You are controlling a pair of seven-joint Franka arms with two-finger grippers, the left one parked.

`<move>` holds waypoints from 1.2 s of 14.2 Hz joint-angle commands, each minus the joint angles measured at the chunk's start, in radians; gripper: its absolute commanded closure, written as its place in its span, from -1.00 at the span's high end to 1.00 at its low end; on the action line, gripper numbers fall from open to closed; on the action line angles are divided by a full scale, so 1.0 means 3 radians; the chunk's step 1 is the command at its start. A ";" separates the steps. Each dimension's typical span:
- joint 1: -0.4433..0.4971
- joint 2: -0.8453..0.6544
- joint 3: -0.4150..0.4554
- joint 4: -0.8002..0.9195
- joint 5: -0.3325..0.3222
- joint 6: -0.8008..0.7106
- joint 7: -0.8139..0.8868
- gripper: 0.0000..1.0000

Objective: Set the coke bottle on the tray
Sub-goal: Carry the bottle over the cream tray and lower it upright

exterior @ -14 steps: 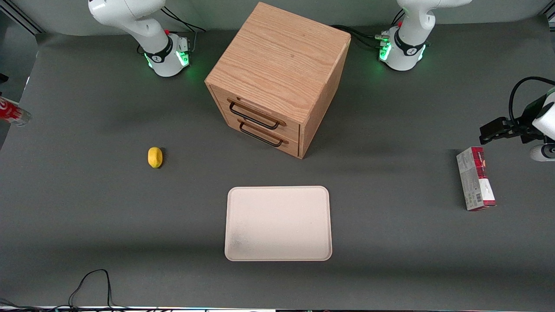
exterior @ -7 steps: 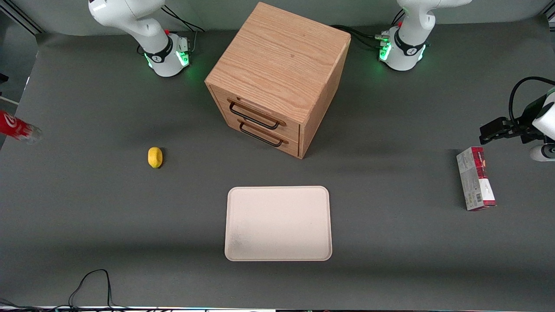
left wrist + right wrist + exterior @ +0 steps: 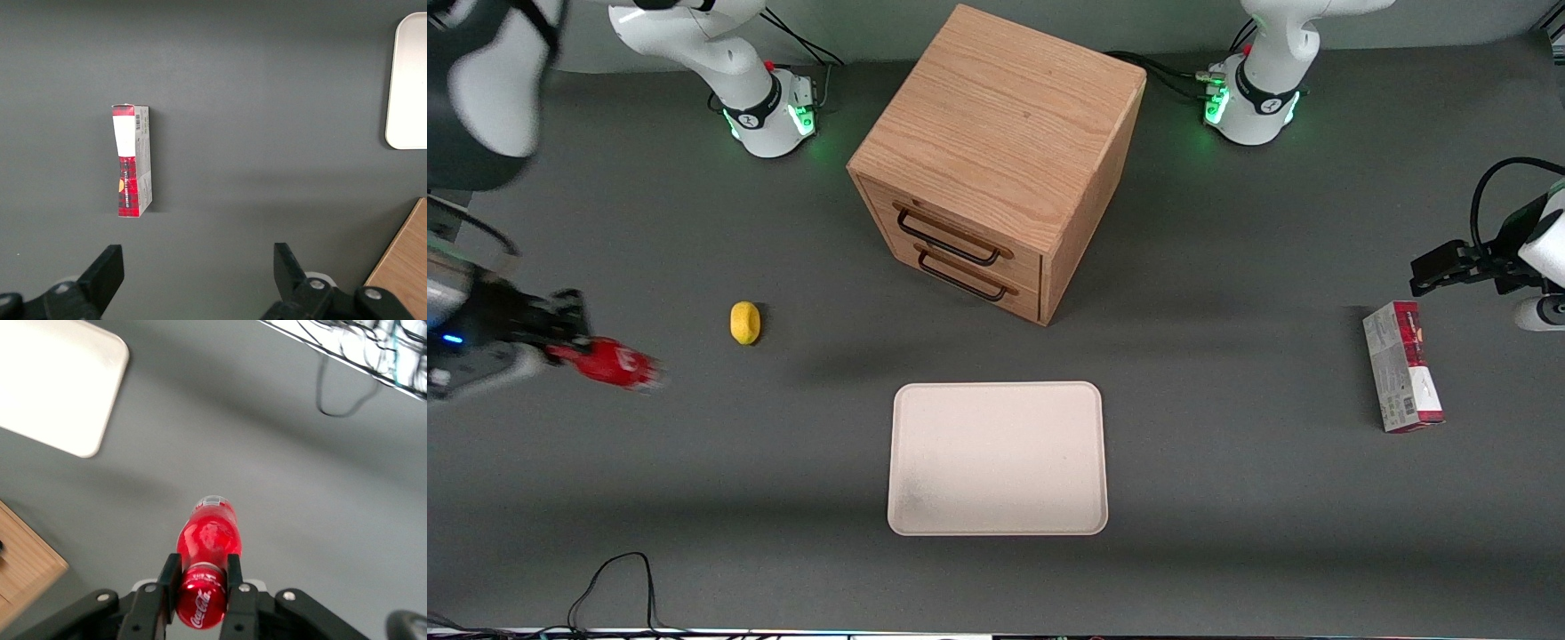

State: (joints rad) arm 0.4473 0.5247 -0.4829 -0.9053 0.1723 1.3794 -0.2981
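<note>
Gripper (image 3: 201, 581) clamped on coke bottle (image 3: 207, 550) near its cap, well short of tray (image 3: 997, 458); likely to swing or slip, held so high.

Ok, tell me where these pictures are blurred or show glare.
Front view: the gripper and its coke bottle are smeared by motion blur, while the tray is crisp. Right wrist view: bottle sharp between the fingers, a glossy highlight on it.
</note>
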 commanded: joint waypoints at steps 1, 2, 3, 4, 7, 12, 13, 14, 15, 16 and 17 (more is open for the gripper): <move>-0.0065 0.0270 0.0381 0.0481 0.0050 -0.0043 0.0598 -1.00; -0.0054 0.0296 0.0509 0.0482 0.0040 0.0049 0.0646 -1.00; 0.0042 0.0347 0.0551 0.0487 0.0039 0.0146 0.0707 -1.00; 0.0175 0.0373 0.0551 0.0487 0.0034 0.0188 0.0793 -1.00; 0.0548 0.0424 0.0562 0.0487 -0.0160 0.0305 0.1085 -1.00; 0.0600 0.0475 0.0730 0.0477 -0.0155 0.0484 0.1147 -1.00; 0.0600 0.0556 0.0730 0.0477 -0.0155 0.0561 0.1142 -1.00; 0.0595 0.0643 0.0730 0.0471 -0.0155 0.0683 0.1142 -1.00; 0.0585 0.0740 0.0725 0.0456 -0.0155 0.0826 0.1142 -1.00; 0.0565 0.0847 0.0725 0.0456 -0.0155 0.0979 0.1137 -1.00; 0.0554 0.0960 0.0725 0.0451 -0.0155 0.1133 0.1137 -1.00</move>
State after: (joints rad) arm 0.6299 0.7324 -0.2770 -0.8132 0.1406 1.6468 0.0300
